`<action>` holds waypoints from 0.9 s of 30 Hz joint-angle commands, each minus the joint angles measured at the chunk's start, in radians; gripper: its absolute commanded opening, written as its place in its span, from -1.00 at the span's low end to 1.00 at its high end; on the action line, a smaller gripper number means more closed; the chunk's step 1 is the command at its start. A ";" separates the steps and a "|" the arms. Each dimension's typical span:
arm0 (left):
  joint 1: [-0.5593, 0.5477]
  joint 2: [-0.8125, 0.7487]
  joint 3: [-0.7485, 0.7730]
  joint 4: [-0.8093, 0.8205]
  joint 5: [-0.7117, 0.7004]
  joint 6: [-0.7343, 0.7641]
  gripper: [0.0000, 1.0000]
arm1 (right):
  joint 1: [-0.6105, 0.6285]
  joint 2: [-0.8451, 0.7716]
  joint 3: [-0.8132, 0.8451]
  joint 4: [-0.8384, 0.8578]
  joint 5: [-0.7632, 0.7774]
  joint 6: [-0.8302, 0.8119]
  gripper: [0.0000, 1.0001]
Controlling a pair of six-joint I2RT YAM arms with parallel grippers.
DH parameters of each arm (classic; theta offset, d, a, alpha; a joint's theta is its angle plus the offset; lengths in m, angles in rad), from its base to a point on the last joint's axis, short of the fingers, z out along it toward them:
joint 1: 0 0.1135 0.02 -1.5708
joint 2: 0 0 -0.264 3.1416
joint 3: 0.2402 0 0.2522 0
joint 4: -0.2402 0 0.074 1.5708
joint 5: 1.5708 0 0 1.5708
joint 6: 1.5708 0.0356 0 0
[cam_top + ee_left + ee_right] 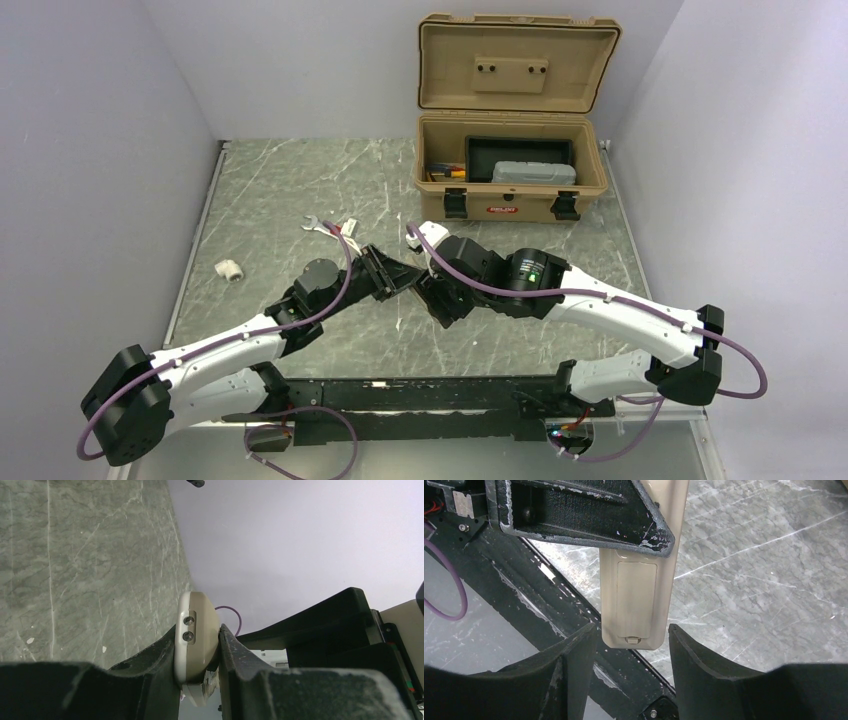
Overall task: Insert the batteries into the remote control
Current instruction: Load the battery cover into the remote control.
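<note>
**Remote liable to twist in a one-ended hold**

The remote control is clamped in the left gripper, whose jaws are only narrowly parted, and it is held above the marble table. The right gripper is spread wide, its jaws flanking the remote's free end without touching it. The battery cover appears shut, with its latch tab nearest. If the tab is pushed off-centre, the remote could be levered round or worked loose and dropped. No batteries can be seen.
</note>
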 commanded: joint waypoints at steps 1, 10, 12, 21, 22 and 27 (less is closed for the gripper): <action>-0.005 -0.011 0.019 0.079 0.007 -0.021 -1.00 | 0.001 -0.010 0.034 0.025 0.000 0.011 0.16; -0.006 -0.025 0.010 0.065 -0.003 -0.022 -1.00 | -0.004 -0.085 0.055 0.072 0.084 0.065 0.44; -0.005 -0.033 0.007 0.060 -0.011 -0.020 -1.00 | -0.020 -0.132 0.026 0.103 0.120 0.105 0.50; -0.004 -0.081 -0.007 0.067 -0.024 -0.008 -1.00 | -0.238 -0.323 -0.169 0.298 -0.128 0.234 0.61; -0.003 -0.089 -0.003 0.055 -0.023 -0.005 -1.00 | -0.249 -0.331 -0.184 0.322 -0.163 0.245 0.62; -0.003 -0.121 0.024 0.034 -0.008 0.014 -1.00 | -0.279 -0.357 -0.251 0.438 -0.317 0.264 0.74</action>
